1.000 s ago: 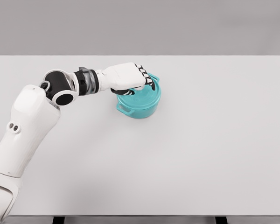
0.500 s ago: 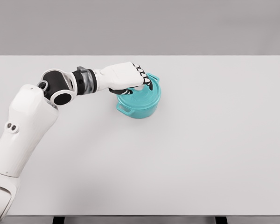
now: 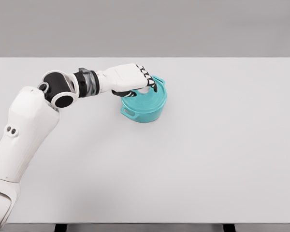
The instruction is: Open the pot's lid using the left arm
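We see the left arm (image 3: 29,130) entering from the lower left edge, its white upper segment rising toward a black-and-white elbow joint, then the forearm running rightward over the white table (image 3: 208,159). At its end the left hand (image 3: 130,79) sits over the far part of the pot's top, fingers (image 3: 147,81) curled downward around what appears to be the lid's knob; we cannot see the knob itself clearly, as the hand covers it. We read the hand as open around the knob (image 3: 144,96). The teal pot (image 3: 144,108) stands upright on the table, left of the table's middle and toward its far edge, one side handle facing us at lower left. The lid looks seated on the pot; we cannot tell whether any gap has opened beneath it.
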{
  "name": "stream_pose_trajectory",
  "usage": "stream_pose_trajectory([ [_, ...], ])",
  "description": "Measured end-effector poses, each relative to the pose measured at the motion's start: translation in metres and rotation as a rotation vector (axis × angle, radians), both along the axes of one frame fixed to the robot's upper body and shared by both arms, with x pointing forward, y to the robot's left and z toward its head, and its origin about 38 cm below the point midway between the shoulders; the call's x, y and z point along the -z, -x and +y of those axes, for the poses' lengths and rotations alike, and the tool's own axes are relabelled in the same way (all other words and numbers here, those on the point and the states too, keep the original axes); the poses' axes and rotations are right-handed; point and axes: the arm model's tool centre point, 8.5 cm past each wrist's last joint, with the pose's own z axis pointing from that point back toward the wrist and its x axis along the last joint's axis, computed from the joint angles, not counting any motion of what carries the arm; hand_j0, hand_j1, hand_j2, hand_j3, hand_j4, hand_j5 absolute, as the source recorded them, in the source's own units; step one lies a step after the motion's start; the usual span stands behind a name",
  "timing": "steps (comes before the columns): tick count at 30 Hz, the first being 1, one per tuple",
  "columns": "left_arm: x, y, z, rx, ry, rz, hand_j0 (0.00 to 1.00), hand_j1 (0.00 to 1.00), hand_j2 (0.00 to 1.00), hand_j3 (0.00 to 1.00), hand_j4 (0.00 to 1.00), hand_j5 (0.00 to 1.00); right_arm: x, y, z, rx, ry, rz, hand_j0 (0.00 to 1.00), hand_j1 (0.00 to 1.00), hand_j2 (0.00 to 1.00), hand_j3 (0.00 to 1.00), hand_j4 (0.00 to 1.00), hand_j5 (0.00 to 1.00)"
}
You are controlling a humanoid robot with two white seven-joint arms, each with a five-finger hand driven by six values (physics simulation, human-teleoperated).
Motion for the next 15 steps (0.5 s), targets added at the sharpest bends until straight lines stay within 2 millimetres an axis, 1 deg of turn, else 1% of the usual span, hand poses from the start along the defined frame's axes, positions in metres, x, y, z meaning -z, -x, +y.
stream_pose_trajectory([
  [15, 0.0003, -0.0013, 0.0026, -0.007, 0.001, 0.002, 0.70, 0.70, 0.70, 0.70, 0.70, 0.70, 0.0000, 0.0000, 0.0000, 0.000, 0.000, 0.000, 1.00, 1.00, 1.00, 1.00, 1.00, 1.00],
])
